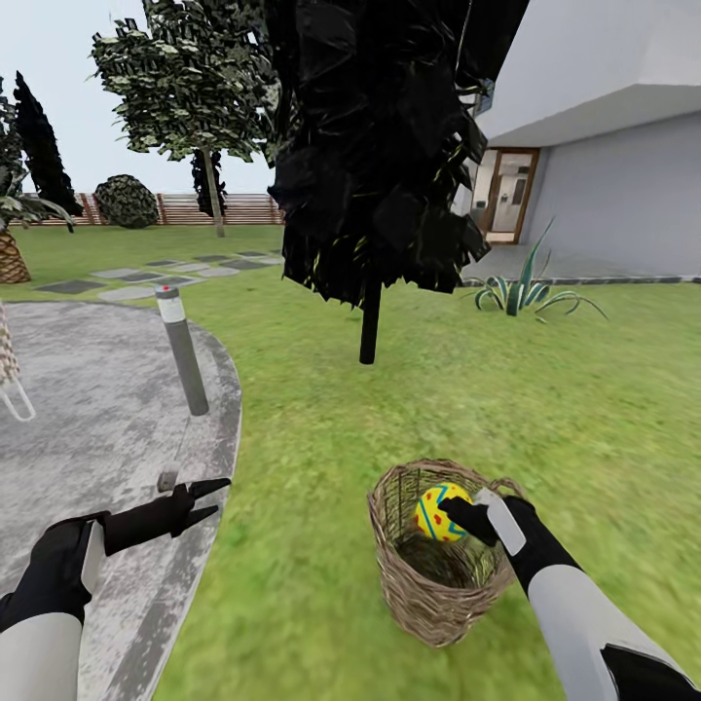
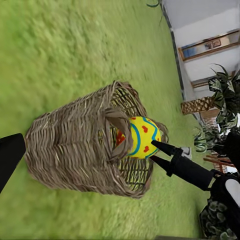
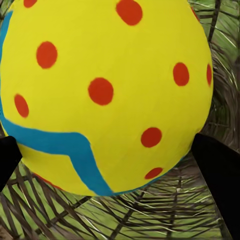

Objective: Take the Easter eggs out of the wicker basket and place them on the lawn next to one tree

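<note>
At the wicker basket's (image 1: 440, 555) mouth on the lawn (image 1: 545, 389), the right gripper (image 1: 458, 513) pinches an Easter egg (image 1: 438, 513) for lifting out (left gripper (image 1: 209, 498) waits spread, aside).

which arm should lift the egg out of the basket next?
Right. Its pincer is already at the wicker basket mouth, fingers either side of the Easter egg. The left pincer hangs open over the paving's edge, off to the basket's left.
</note>
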Robot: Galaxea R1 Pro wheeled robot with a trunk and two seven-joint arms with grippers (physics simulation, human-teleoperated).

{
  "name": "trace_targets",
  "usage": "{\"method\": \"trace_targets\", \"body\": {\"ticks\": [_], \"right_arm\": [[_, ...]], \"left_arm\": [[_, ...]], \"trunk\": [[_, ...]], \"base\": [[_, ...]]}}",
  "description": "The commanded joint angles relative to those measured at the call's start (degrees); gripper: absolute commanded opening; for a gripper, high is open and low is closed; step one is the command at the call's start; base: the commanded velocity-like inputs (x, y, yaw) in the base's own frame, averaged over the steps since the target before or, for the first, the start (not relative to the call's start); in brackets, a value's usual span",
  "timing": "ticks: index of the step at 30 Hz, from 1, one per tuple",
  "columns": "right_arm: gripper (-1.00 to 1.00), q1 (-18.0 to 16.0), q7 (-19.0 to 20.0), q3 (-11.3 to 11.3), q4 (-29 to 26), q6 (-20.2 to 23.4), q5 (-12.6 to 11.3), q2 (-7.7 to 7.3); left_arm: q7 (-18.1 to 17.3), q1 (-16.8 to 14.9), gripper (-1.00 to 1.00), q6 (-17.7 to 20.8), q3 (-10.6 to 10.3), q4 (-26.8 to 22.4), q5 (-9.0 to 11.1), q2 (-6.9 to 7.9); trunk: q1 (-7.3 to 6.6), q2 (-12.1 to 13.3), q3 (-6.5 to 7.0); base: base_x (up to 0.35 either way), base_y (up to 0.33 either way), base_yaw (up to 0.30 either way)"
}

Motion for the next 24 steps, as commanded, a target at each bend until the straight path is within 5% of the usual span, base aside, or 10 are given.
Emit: {"method": "trace_targets", "body": {"ticks": [1,18,24], "right_arm": [[-1.0,0.0,-0.4,-0.1,-0.1,0.2,-0.6,-0.08],[-1.0,0.3,-0.1,-0.2,-0.2,0.7,-1.0,0.0],[-1.0,0.7,-0.1,0.0,-4.4,0.8,-1.3,0.01]], "left_arm": [[-0.6,-0.1,1.0,0.4,0.2,0.0,-0.7,-0.03],[-0.6,-0.1,1.0,0.4,0.3,0.0,-0.8,-0.03],[-0.6,-0.1,1.0,0.4,0.1,0.0,-0.8,-0.06]], "trunk": [[-0.24,0.4,0.13],[-3.97,7.2,3.18],[-5.29,9.6,4.25]], "base": [[0.0,0.0,0.0],[0.0,0.0,0.0],[0.0,0.0,0.0]]}}
